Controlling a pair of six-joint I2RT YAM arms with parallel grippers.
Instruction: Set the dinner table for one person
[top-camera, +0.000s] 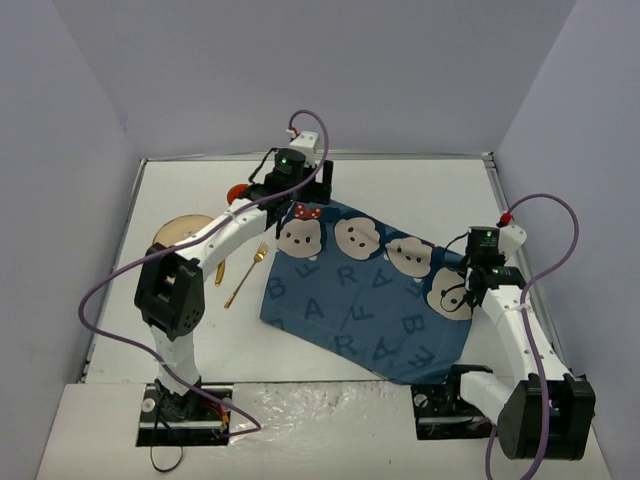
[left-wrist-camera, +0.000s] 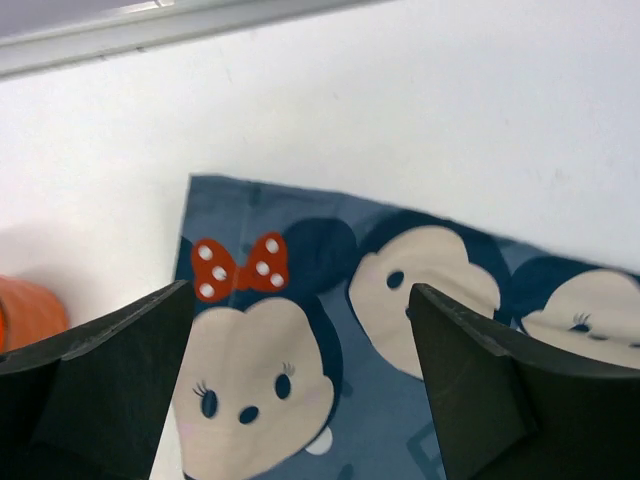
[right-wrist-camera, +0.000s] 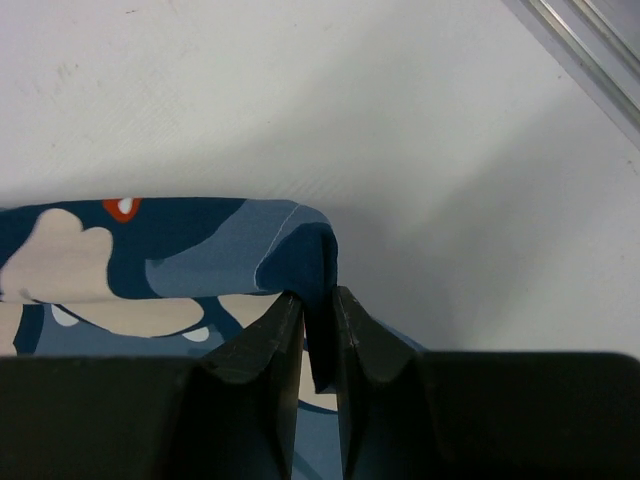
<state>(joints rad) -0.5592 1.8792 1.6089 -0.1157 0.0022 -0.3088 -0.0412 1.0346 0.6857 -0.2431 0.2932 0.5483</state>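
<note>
The blue cloth (top-camera: 355, 300) lies skewed across the middle of the white counter (top-camera: 430, 190), its long axis running from far left to near right, with one arm at each end. The right jaws are pinched tight on a fold (right-wrist-camera: 305, 250) at its right end. The left jaws gape wide and empty over the far-left corner (left-wrist-camera: 215, 215), which lies straight below them and is probably the next grip.

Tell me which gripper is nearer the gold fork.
Left. The left gripper hangs open over the cloth's far-left corner, a little past the fork. The right gripper is shut on the cloth's right edge, across the cloth from the fork.
</note>
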